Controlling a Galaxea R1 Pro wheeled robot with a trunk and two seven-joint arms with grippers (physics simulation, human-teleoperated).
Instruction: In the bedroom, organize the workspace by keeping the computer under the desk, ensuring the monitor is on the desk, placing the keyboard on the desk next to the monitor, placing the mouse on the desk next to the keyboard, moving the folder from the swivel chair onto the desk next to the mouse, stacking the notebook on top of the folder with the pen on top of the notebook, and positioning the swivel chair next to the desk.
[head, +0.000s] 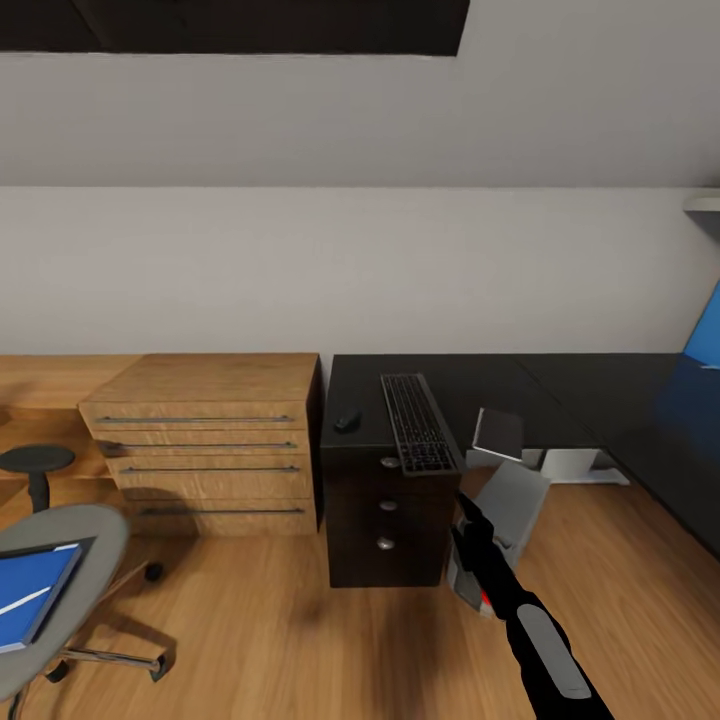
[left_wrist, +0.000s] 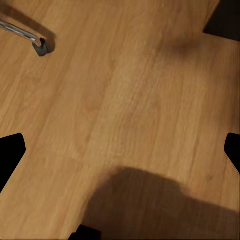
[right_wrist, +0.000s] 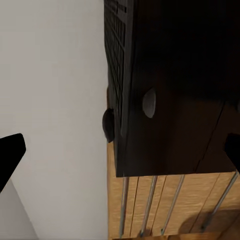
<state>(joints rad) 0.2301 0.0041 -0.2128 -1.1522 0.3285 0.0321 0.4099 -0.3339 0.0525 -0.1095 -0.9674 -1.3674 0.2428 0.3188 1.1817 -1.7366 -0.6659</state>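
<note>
A home office corner: desk (head: 560, 385), keyboard (head: 418, 423), swivel chair (head: 60, 560), wooden floor.

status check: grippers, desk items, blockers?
Both grippers open, empty; right gripper near the black drawers. Keyboard, mouse, notebook on desk; folder on swivel chair. No visible blocker.

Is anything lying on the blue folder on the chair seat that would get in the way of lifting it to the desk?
No: the white line is a stripe on the cover of the folder on the chair. The desk has bare top beyond the keyboard.
</note>
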